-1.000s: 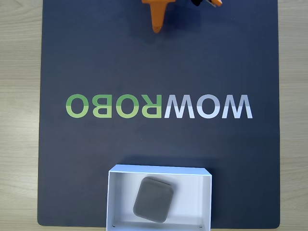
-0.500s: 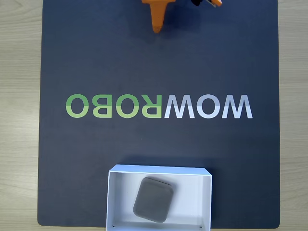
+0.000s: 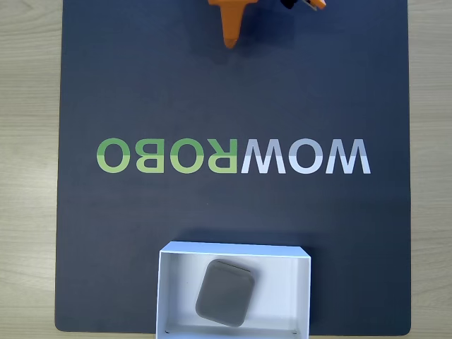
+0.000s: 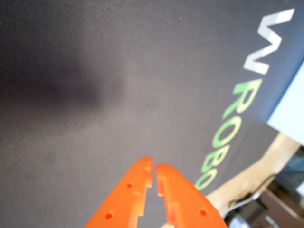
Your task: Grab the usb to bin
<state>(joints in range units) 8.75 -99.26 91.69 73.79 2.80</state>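
Your claw (image 4: 154, 170) is pinched nearly closed on nothing, parked at the top edge of the dark mat (image 3: 141, 85) in the fixed view. The usb (image 3: 224, 293) already lies tilted inside the bin (image 3: 164, 282), straight down the picture and well apart, past the WOWROBO lettering (image 3: 233, 156); nothing stands between.

orange fingers (image 4: 153, 172) nearly touching at the tips above a dark mat (image 4: 95, 95) with blurred lettering (image 4: 228, 128).

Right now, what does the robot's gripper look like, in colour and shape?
The gripper has two bright orange plastic fingers, flat and tapering to points, with small round holes and stepped notches along their inner edges. In the fixed view one orange finger shows as a tapering wedge.
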